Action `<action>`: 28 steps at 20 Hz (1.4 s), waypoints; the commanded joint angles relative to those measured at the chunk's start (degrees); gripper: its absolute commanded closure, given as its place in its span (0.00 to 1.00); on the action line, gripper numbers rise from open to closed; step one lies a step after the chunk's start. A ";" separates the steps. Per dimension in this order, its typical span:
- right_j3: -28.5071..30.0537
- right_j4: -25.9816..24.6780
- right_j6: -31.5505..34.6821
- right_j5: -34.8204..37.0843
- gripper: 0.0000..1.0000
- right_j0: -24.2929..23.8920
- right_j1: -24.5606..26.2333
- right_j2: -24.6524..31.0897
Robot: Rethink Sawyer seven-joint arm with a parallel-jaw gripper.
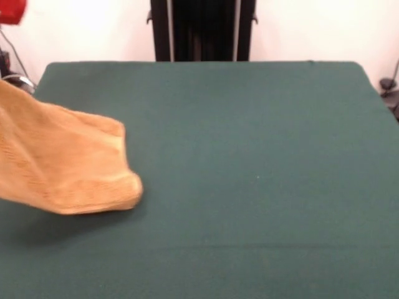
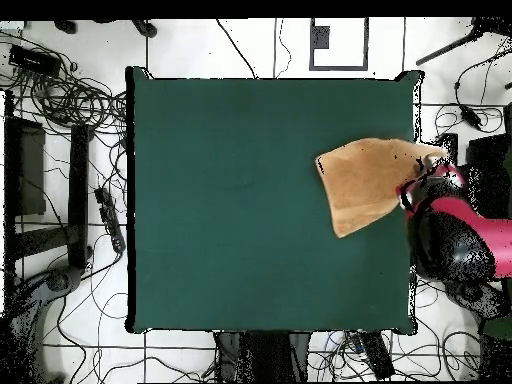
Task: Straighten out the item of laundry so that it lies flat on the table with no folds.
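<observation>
One towel (image 2: 362, 183) hanging bunched and partly lifted over the green table (image 2: 250, 230) near its edge, trailing from the red arm (image 2: 452, 215) beyond it. Claw closed and holding the towel. Best done by dragging slowly inward, keeping the low corner down to pull folds flat.

Bulky red and black arm (image 2: 452, 225)
</observation>
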 commanded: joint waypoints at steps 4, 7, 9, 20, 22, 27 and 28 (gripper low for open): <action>3.39 -0.63 -17.22 3.23 1.00 1.37 -2.77 9.50; 3.90 -2.14 -13.38 0.57 1.00 3.21 -4.05 8.11; 4.22 -3.12 -10.64 -0.83 1.00 4.73 -5.19 7.01; 7.66 3.58 -12.31 0.66 1.00 3.34 -16.19 11.19; 8.10 5.28 -13.24 1.31 1.00 2.36 -17.74 12.66; 8.33 6.98 -14.10 1.55 1.00 1.12 -19.81 14.79; 8.30 6.78 -14.29 1.28 1.00 0.76 -19.42 15.25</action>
